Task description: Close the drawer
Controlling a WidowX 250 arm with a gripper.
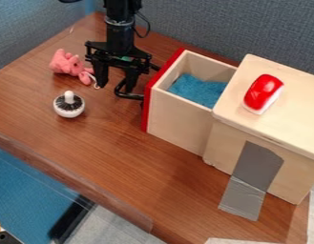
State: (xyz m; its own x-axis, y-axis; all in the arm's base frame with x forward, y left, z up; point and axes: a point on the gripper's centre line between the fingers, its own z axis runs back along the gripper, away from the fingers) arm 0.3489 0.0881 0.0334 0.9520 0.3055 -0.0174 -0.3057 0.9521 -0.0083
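Gripper (116,82) at eleven o'clock: hangs down with fingers wide apart, near red drawer front (149,102). Drawer (178,116) at one o'clock: sticks out of wooden box (221,143), holds fuzzy blue stuff (197,90).

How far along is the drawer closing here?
Nothing looks finished: the drawer stands out from the cabinet, its blue cloth exposed. The hand, fingers apart, is near the red front, gripping nothing visible. Left: pushing the drawer in until that front meets the cabinet.
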